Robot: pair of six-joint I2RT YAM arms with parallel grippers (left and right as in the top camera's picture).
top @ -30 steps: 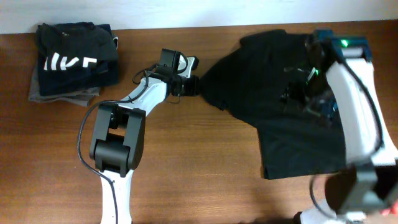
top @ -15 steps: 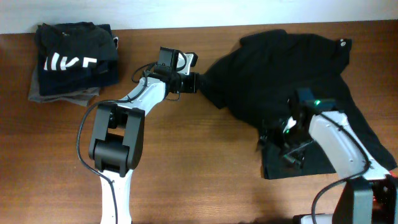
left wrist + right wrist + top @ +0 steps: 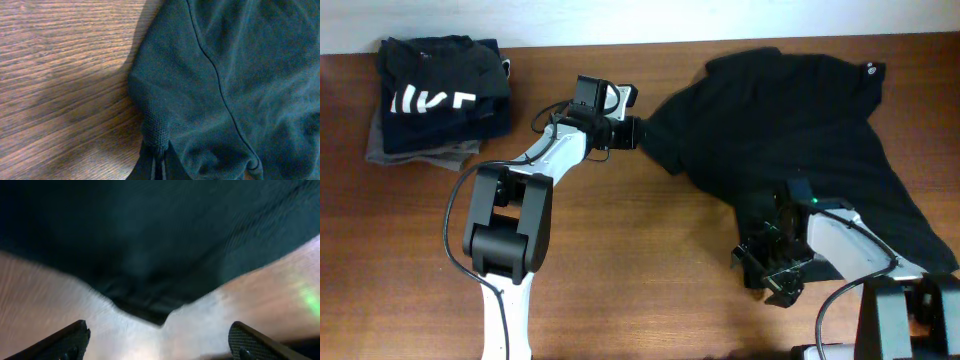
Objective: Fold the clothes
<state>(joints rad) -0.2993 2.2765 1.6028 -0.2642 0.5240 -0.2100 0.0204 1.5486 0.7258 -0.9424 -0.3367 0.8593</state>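
A second ago the right arm hung over the black garment near its 2 o'clock part. Now the right gripper sits low at the garment's 7 o'clock corner, jaws spread wide, holding nothing. The left gripper has stayed at the sleeve tip at the garment's 9 o'clock, and its jaws have pressed together, pinching the cloth.

The garment is soft, matte and rumpled, spread unfolded over the 2 to 4 o'clock part of the brown wood-grain table, with a small white logo near 1 o'clock. A stack of folded dark clothes with white lettering lies at 10 o'clock.

Only the left wrist view shows the fine knit of the garment, a curved seam and a coarser ribbed cuff gathered into the closed jaws at the bottom edge. The right wrist view is blurred: a pointed corner of the garment lies on pale wood, above and between the two dark, dimpled pads, apart from both.
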